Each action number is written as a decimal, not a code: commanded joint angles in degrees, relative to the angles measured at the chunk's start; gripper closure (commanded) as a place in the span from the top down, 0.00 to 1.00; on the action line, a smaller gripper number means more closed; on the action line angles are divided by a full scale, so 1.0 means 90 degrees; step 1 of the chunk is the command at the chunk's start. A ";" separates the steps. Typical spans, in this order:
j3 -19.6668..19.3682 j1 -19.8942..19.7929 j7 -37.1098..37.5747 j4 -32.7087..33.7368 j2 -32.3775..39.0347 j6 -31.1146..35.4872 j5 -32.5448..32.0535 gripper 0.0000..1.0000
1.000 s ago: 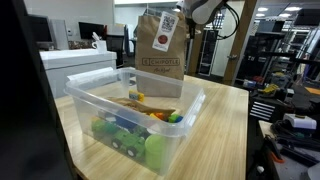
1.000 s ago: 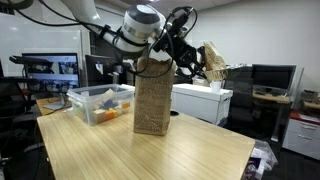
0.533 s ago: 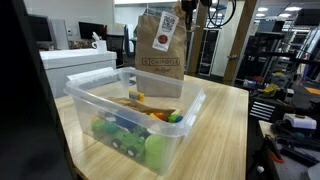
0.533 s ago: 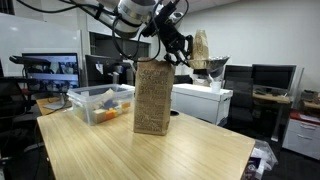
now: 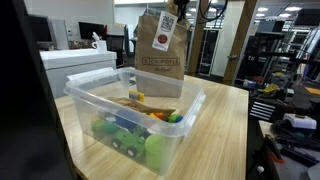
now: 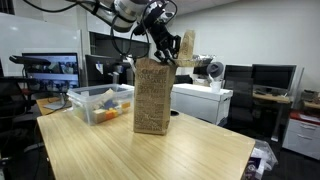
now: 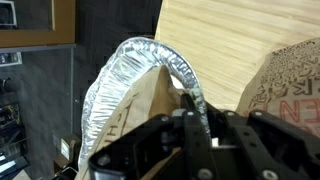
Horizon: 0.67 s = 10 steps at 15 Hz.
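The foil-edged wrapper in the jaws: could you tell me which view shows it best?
The wrist view: the foil-edged wrapper takes up the left-centre part of the frame. An exterior view shows it small and tan by the paper bag; over the bin, an exterior view barely shows it.

I have the arm (image 6: pixel 118 8) coming in along the upper edge of an exterior view, white links held high and the last joints bent over and downward. The wrist (image 6: pixel 152 14) tips the gripper (image 6: pixel 170 48) down and out to the side, so it hangs at a slant, not plumb. In an exterior view only the black lower part of the gripper (image 5: pixel 186 8) shows, right at the top edge. In the wrist view the gripper (image 7: pixel 197 118) fills the bottom of the picture, its dark fingers (image 7: pixel 160 140) drawn in close, the jaws clamped with almost no gap between them.
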 commanded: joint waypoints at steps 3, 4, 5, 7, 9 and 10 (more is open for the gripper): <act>0.0626 -0.0399 0.0342 0.0007 -0.0285 -0.0247 -0.0061 0.03; 0.0679 -0.0430 0.0366 -0.0005 -0.0322 -0.0242 -0.0053 0.03; 0.0721 -0.0448 0.0390 -0.0029 -0.0364 -0.0222 -0.0054 0.03; 0.0794 -0.0480 0.0409 -0.0062 -0.0456 -0.0201 -0.0044 0.03; 0.0855 -0.0499 0.0385 -0.0112 -0.0564 -0.0155 -0.0030 0.03; 0.0883 -0.0506 0.0377 -0.0136 -0.0621 -0.0133 -0.0019 0.03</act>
